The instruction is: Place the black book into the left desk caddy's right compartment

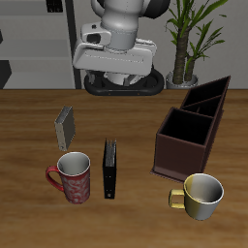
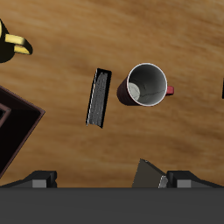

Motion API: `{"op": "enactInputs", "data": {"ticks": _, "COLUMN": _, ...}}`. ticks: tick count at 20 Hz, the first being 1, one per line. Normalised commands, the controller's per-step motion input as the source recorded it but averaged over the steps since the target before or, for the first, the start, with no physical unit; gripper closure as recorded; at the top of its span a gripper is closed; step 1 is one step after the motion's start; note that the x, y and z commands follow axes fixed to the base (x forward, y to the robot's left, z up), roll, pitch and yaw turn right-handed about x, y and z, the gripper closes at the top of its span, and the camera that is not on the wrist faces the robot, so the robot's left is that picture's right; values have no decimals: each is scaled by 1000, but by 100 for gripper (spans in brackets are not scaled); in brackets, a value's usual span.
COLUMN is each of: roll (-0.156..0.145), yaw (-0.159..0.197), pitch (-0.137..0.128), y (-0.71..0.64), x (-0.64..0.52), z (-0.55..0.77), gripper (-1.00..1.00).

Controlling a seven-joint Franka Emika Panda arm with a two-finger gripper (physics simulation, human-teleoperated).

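Observation:
The black book (image 1: 110,170) stands upright on the table near the front edge, beside a red mug (image 1: 71,177). It also shows in the wrist view (image 2: 99,98). The left desk caddy (image 1: 201,109) stands apart from the book, and its right compartment (image 1: 187,133) is the squarish section at its nearer end, empty. One corner of the caddy shows in the wrist view (image 2: 12,128). My gripper (image 1: 118,83) hangs high at the table's back, far from the book. Its fingers (image 2: 39,179) stand wide apart and hold nothing.
The red mug (image 2: 146,85) stands right beside the black book. A small grey book (image 1: 66,126) stands farther back. A yellow mug (image 1: 201,194) sits in front of the caddy. A potted plant (image 1: 184,39) stands behind the caddy.

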Motion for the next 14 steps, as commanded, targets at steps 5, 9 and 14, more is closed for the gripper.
{"op": "enactInputs", "data": {"ticks": 5, "roll": 16, "yaw": 2, "pitch": -20, "y": 108, "x": 153, "z": -51, "gripper": -100}}
{"op": "enactInputs", "data": {"ticks": 9, "roll": 36, "yaw": 25, "pitch": -26, "y": 53, "x": 163, "z": -199, "gripper": -100}}
{"op": "enactInputs", "data": {"ticks": 14, "roll": 33, "yaw": -49, "pitch": 19, "y": 18, "x": 162, "z": -387, "gripper": -100}}
